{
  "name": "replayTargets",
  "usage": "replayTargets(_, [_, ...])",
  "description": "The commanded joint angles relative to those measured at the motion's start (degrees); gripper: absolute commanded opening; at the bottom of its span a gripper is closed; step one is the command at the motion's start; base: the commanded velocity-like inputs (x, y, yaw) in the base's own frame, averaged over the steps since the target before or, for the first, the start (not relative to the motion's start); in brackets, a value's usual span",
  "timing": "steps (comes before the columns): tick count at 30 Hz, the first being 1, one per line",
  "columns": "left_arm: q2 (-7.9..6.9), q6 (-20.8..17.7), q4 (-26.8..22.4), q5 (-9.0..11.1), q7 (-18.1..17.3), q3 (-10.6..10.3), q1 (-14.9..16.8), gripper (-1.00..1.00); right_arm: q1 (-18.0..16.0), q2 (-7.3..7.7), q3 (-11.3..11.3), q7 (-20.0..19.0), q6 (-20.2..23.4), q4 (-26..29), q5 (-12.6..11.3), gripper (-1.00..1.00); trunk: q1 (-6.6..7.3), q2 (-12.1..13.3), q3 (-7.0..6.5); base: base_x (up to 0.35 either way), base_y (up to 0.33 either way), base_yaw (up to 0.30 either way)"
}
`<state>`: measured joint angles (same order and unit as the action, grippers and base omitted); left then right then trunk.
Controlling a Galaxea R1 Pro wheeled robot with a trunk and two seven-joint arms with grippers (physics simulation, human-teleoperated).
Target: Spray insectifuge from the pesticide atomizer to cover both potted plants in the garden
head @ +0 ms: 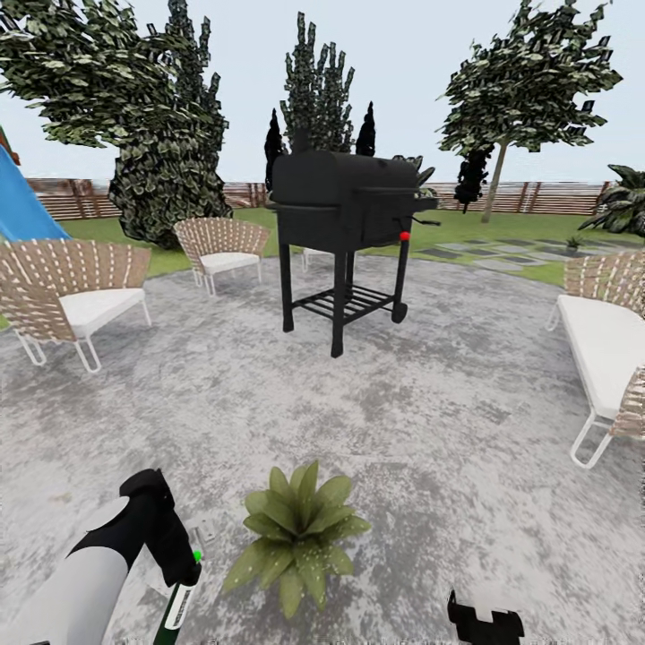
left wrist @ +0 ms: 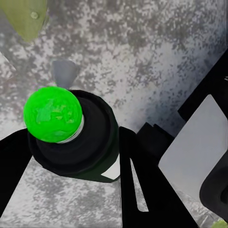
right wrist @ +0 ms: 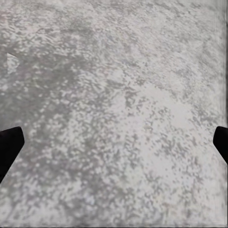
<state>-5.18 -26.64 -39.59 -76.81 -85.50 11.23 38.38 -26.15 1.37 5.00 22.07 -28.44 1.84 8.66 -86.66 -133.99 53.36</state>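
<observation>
At seven o'clock in the head view, the left gripper (head: 176, 573) is clenched round the pesticide atomizer (head: 180, 607), its green-topped end (left wrist: 53, 114) showing between the black fingers (left wrist: 142, 190) in the left wrist view. Just beside it, toward six o'clock on the paved patio (head: 430, 430), sits one potted plant (head: 298, 536). To spray well, I judge the nozzle should swing toward the rosette and sweep across every leaf, staying close without touching. At five o'clock the right gripper (head: 485, 620) hangs spread apart, grasping nothing, over bare paving (right wrist: 114, 114).
</observation>
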Motion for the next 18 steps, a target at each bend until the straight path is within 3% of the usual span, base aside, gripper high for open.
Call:
replayTargets(1, [0.06,-0.6,-0.1,-0.4,-0.4,0.2,0.0,-1.00,0.0,0.02,0.5,0.2,-0.1,-0.1,0.6,1.00,0.04,0.0,0.05,-0.310,0.007,-0.004])
replayTargets(7, [0.10,-0.6,-0.1,-0.4,-0.2,0.3,0.0,-1.00,0.0,-0.04,0.5,0.2,-0.1,0.0,0.6,1.00,0.04,0.0,0.05,-0.309,0.146,-0.001])
replayTargets(10, [0.35,-0.6,0.5,-0.3,2.9,0.4,0.0,-1.00,0.0,-0.05,0.5,0.2,-0.1,0.0,0.6,1.00,0.04,0.0,0.05,-0.221,0.247,-0.065])
replayTargets(15, [1.46,-0.7,0.9,-0.2,6.4,0.5,-0.1,-1.00,0.0,-0.03,0.5,0.2,-0.1,0.0,0.6,1.00,0.04,0.0,0.05,-0.098,0.246,-0.239])
replayTargets(16, [2.15,-0.7,0.9,0.6,7.9,1.2,-0.1,-1.00,0.0,-0.04,0.5,0.2,-0.1,0.0,0.6,1.00,0.04,0.0,0.05,-0.008,0.057,-0.266])
replayTargets(17, [2.78,-0.7,1.4,2.8,11.1,2.7,-0.1,-1.00,0.0,-0.05,0.5,0.2,-0.1,0.0,0.6,1.00,0.04,0.0,0.05,-0.003,0.023,-0.266])
replayTargets(18, [3.28,-0.7,2.8,6.9,17.0,4.9,-0.1,-1.00,0.0,-0.05,0.5,0.2,-0.1,0.0,0.6,1.00,0.04,0.0,0.05,-0.001,0.006,-0.267])
